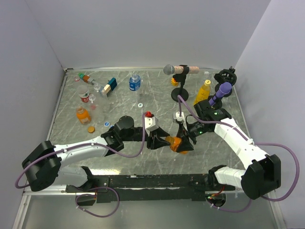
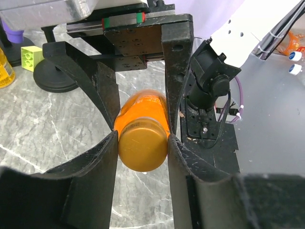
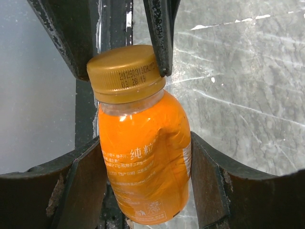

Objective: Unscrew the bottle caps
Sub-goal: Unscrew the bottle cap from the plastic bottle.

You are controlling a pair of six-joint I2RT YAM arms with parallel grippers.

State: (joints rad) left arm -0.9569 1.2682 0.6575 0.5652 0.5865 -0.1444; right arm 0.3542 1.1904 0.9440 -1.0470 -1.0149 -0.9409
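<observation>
A squat orange bottle (image 1: 175,142) hangs between the two arms over the front middle of the table, lying roughly level. My right gripper (image 3: 143,164) is shut on the bottle's body (image 3: 143,157), one finger on each side of the label. The golden-orange bottle cap (image 2: 143,145) points toward the left arm. My left gripper (image 2: 143,143) is part open around that cap, not yet shut on it. From the right wrist, the cap (image 3: 125,67) sits between the left arm's fingers (image 3: 159,38). From above, the left gripper (image 1: 164,141) and right gripper (image 1: 185,143) meet at the bottle.
At the back stand a clear bottle with a blue label (image 1: 135,83), a yellow bottle (image 1: 204,91), another orange bottle (image 1: 83,115) and a clear bottle with a red label (image 1: 85,97). A microphone on a stand (image 1: 179,81) rises behind the grippers. Loose caps (image 1: 140,104) and coloured blocks (image 1: 110,86) lie scattered.
</observation>
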